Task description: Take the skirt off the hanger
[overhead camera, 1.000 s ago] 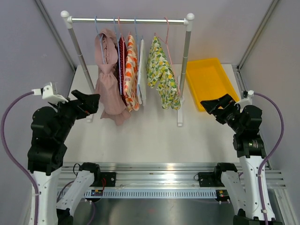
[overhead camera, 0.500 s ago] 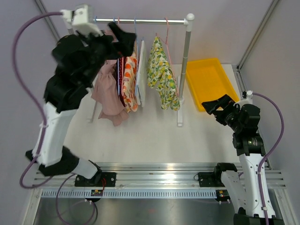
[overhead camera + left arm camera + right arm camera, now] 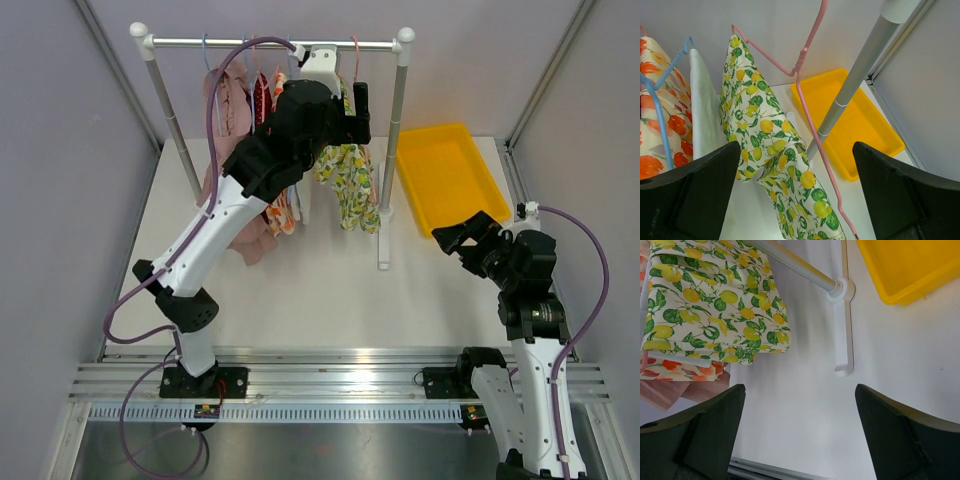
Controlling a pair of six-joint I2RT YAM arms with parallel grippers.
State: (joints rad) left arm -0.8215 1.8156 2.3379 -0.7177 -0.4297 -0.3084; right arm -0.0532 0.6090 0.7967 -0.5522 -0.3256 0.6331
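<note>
A lemon-print skirt point(image 3: 345, 165) hangs on a pink hanger point(image 3: 356, 60) at the right end of the clothes rail point(image 3: 200, 44). My left gripper point(image 3: 360, 105) is raised high, just in front of the skirt's top, open and empty. In the left wrist view the skirt point(image 3: 765, 130) and the pink hanger point(image 3: 805, 100) lie between and beyond the open fingers point(image 3: 695, 200). My right gripper point(image 3: 462, 232) is open and empty, well above the table to the right of the rack. The right wrist view shows the skirt's hem point(image 3: 715, 305).
A yellow tray point(image 3: 445, 175) sits at the back right, beside the rack's right post point(image 3: 393, 140). The post's foot point(image 3: 844, 335) runs along the table. A pink garment point(image 3: 235, 215), an orange-flowered one point(image 3: 280, 205) and a white one point(image 3: 303, 200) hang left of the skirt.
My left arm has swung from the left side of the table up and across to the lemon skirt at the rail's right end. The right gripper has shifted slightly towards me.
</note>
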